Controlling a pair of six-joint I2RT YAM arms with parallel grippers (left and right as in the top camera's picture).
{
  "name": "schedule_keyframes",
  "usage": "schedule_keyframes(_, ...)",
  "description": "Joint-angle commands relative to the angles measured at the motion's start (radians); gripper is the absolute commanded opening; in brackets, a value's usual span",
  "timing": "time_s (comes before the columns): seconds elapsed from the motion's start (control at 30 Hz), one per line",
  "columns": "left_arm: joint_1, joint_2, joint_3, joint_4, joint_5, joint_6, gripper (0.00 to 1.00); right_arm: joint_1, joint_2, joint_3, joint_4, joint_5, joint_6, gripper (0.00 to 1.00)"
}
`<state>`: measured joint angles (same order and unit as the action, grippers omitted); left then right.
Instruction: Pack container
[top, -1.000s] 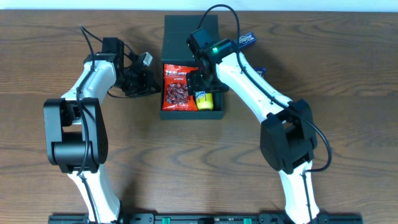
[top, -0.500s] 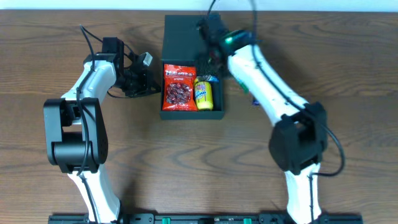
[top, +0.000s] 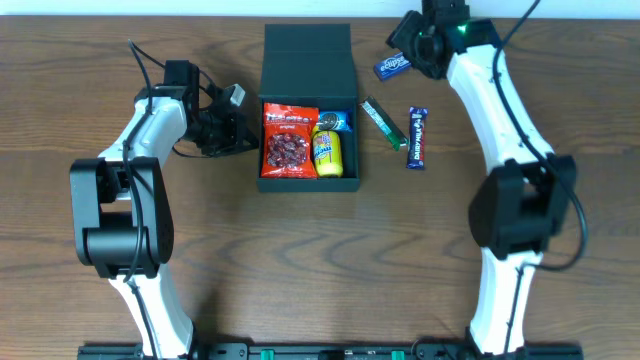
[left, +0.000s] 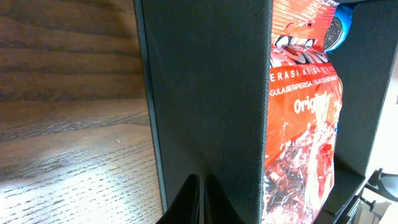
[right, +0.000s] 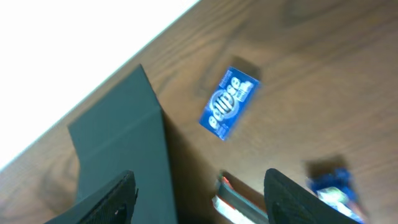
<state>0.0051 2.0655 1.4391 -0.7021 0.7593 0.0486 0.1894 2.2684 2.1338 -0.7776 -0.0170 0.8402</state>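
Note:
The container (top: 349, 150) is a dark box with its flap lid (top: 305, 48) laid open toward the far side. A red snack packet (top: 288, 141), a yellow packet (top: 327, 150) and a small blue packet (top: 338, 122) lie inside. My left gripper (top: 240, 131) is shut and empty, its tips (left: 202, 200) resting against the container's outer left wall (left: 205, 93). My right gripper (top: 410, 45) hangs open and empty high over the far right, above a blue gum packet (right: 228, 102) and beside the lid (right: 118, 149).
On the wood right of the box lie the blue gum packet (top: 392, 66), a green stick pack (top: 383, 122) and a dark blue bar (top: 416, 137). The stick pack (right: 239, 200) and the bar (right: 333, 185) show low in the right wrist view. The table's far edge is close.
My right gripper let go of the small blue packet in the box, rose out, and swung back and right to the far edge. The left arm has not moved.

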Motion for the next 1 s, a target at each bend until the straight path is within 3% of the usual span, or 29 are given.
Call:
schedule_keyframes(0.0, -0.004, 0.007, -0.006, -0.003, 0.015, -0.001, 0.06, 0.01, 0.163, 0.183, -0.042, -0.071, 0.06, 0.7)
schedule_keyframes(0.1, -0.004, 0.007, -0.006, -0.006, 0.015, -0.001, 0.06, 0.01, 0.335, 0.45, -0.164, -0.078, 0.071, 0.75)
schedule_keyframes(0.2, -0.004, 0.007, -0.006, -0.008, 0.015, -0.002, 0.06, -0.001, 0.48, 0.66, -0.28, -0.126, 0.113, 0.88)
schedule_keyframes(0.23, -0.004, 0.007, -0.006, -0.008, 0.015, -0.001, 0.06, -0.006, 0.497, 0.673, -0.296, -0.134, 0.118, 0.98)
schedule_keyframes(0.63, -0.004, 0.007, -0.006, -0.022, 0.01, 0.0, 0.06, -0.045, 0.517, 0.665, -0.255, -0.16, 0.117, 0.99)
schedule_keyframes(0.67, -0.004, 0.007, -0.006, -0.024, -0.001, -0.001, 0.06, -0.045, 0.517, 0.665, -0.244, -0.16, 0.115, 0.92)
schedule_keyframes(0.73, -0.004, 0.007, -0.006, -0.029, -0.02, -0.001, 0.06, -0.043, 0.517, 0.665, -0.205, -0.16, 0.1, 0.66)
schedule_keyframes(0.8, -0.004, 0.007, -0.006, -0.032, -0.031, -0.001, 0.06, -0.039, 0.517, 0.665, -0.152, -0.159, 0.097, 0.26)
schedule_keyframes(0.87, -0.004, 0.007, -0.006, -0.031, -0.031, -0.001, 0.06, -0.037, 0.517, 0.665, -0.103, -0.155, 0.098, 0.01)
schedule_keyframes(0.97, -0.004, 0.007, -0.006, -0.031, -0.03, -0.001, 0.06, -0.037, 0.527, 0.665, -0.05, -0.144, 0.105, 0.01)
